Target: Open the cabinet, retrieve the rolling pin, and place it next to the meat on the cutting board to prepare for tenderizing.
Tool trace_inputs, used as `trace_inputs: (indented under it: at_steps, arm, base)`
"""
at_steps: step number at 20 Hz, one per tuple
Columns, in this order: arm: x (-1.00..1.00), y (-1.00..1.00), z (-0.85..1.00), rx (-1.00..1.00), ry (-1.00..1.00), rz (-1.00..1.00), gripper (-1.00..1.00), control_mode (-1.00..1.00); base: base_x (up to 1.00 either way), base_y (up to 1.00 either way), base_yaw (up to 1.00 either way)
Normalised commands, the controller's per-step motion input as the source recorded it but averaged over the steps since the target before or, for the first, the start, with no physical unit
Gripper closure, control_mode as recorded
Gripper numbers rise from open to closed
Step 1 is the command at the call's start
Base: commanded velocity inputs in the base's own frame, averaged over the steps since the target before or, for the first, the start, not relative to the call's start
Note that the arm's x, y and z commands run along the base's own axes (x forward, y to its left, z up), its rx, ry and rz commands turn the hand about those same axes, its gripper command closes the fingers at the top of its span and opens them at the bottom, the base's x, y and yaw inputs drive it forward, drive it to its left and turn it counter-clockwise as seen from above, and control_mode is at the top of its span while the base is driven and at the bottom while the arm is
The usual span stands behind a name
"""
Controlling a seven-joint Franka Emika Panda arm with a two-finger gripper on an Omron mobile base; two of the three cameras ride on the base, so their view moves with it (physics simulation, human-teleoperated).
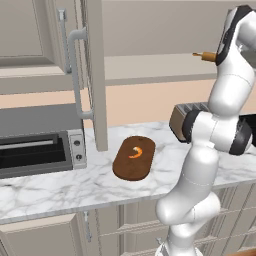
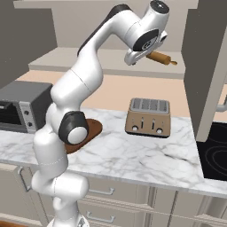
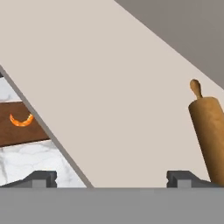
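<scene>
With the cabinet (image 1: 92, 75) opened, retrieval is in hand: the end effector (image 3: 111, 177), spread wide and empty, must be shifted onto the rolling pin (image 3: 210, 135) just beside it and closed.

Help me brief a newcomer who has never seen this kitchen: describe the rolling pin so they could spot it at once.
Look up at the open cabinet above the marble counter; its doors stand swung out. On its bottom shelf, above the toaster, lies the rolling pin, just beside the robot's hand. It is the slim light-brown wooden cylinder with a narrow knobbed handle end.
</scene>
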Motion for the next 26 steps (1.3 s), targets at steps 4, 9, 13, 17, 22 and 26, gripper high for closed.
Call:
trace_inputs:
  at_steps: [4,9,13,17,22,26]
  arm:
    - [0.12,0.00,-0.17,0.00,0.06,0.00,-1.00,-1.00]
    - [0.13,0.00,-0.17,0.00,0.04,0.00,-1.00,-1.00]
    - [0.05,0.00,-0.17,0.00,0.02,0.04,-1.00,-1.00]
    - [0.01,0.00,-0.14,0.00,0.00,0.07,-1.00,-1.00]
    - [0.00,0.00,-0.12,0.00,0.00,0.07,-1.00,-1.00]
    - [0.00,0.00,0.00,0.00,-0.01,0.05,-1.00,-1.00]
  base:
    - [0.00,0.00,0.00]
    - [0.00,0.00,0.00]
    - [0.00,0.00,0.00]
    - [0.00,0.00,0.00]
    - [0.00,0.00,0.00]
    - [0.00,0.00,0.00]
